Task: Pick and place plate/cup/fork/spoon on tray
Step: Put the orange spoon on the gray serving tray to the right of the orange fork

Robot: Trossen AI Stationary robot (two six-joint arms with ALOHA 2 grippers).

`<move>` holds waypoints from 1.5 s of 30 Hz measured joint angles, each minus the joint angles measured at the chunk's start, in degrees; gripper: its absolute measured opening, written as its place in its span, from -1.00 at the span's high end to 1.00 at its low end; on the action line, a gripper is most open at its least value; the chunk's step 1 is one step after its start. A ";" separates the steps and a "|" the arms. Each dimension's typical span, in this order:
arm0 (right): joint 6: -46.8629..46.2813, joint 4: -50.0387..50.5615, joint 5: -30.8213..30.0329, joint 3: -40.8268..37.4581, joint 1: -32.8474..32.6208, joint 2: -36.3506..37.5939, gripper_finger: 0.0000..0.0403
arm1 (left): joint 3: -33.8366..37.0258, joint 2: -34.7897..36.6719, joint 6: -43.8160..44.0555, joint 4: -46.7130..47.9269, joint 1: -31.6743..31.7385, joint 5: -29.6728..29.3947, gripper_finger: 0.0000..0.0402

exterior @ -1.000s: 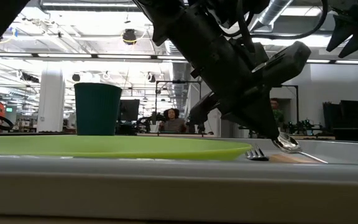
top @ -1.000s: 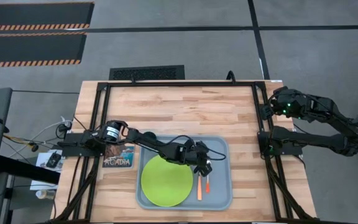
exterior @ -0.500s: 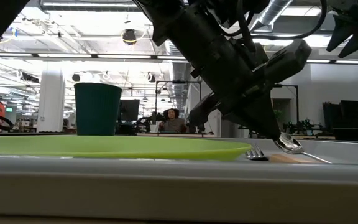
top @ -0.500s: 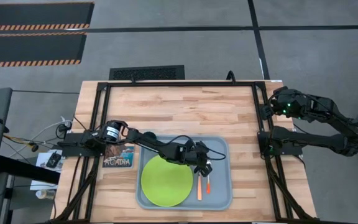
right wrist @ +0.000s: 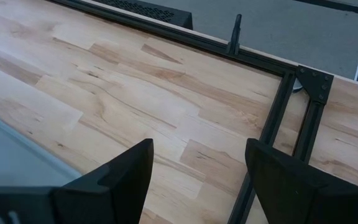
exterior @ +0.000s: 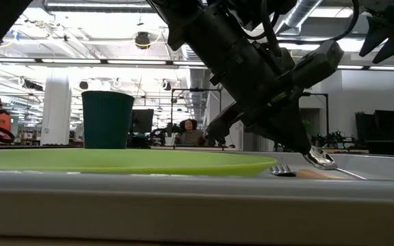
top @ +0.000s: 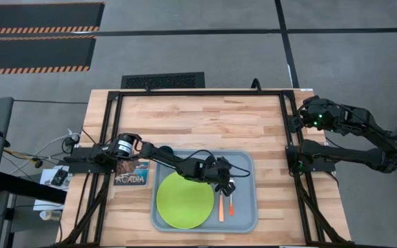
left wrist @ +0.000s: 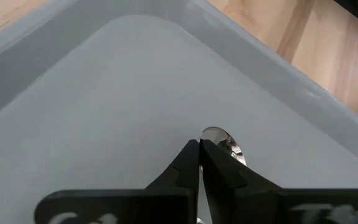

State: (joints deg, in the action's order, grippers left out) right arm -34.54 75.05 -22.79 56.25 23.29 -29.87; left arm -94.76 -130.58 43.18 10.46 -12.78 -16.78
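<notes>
The pale grey-blue tray [top: 243, 169] lies at the table's near middle. The lime-green plate [top: 185, 201] lies flat in its left half and shows in the low view [exterior: 128, 160]. The dark teal cup [exterior: 107, 119] stands upright behind the plate. The fork [top: 220, 209] lies on the tray floor right of the plate, its tines [exterior: 282, 169] flat. My left gripper [top: 227, 186] is over the tray, right of the plate, and shut on the spoon [top: 230, 204]. My right gripper [right wrist: 197, 180] is open and empty at the table's far right edge [top: 296, 124]. My left gripper pinches the spoon between its two shut fingers just behind the silver bowl [left wrist: 221, 139], which sticks out past the fingertips. The fingers slant down from the table's left. The bowl [exterior: 319, 159] is low over the tray floor. The orange handle [top: 230, 205] runs toward the near edge.
A small picture card [top: 129, 178] lies on the table left of the tray, under the left arm. Bare wood [top: 205, 124] spreads beyond the tray toward the far edge. The tray's raised rim [left wrist: 272, 62] is close beyond the spoon. People show in the room behind the table.
My left gripper stays shut on the spoon and has held at the same height over the tray floor. Plate, cup and fork lie as before.
</notes>
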 joint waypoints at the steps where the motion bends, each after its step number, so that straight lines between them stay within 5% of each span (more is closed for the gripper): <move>1: 0.00 0.00 -0.02 0.00 -0.01 0.00 -0.40 | 0.00 0.00 0.02 -0.02 -0.02 0.00 1.00; 45: 0.00 0.00 0.02 0.00 -0.02 -0.01 -0.40 | 0.04 -0.83 0.87 -1.29 -1.27 0.66 1.00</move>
State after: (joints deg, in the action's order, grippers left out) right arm -34.54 75.05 -22.77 56.25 23.27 -29.88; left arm -94.72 -131.41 44.05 9.17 -14.04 -16.12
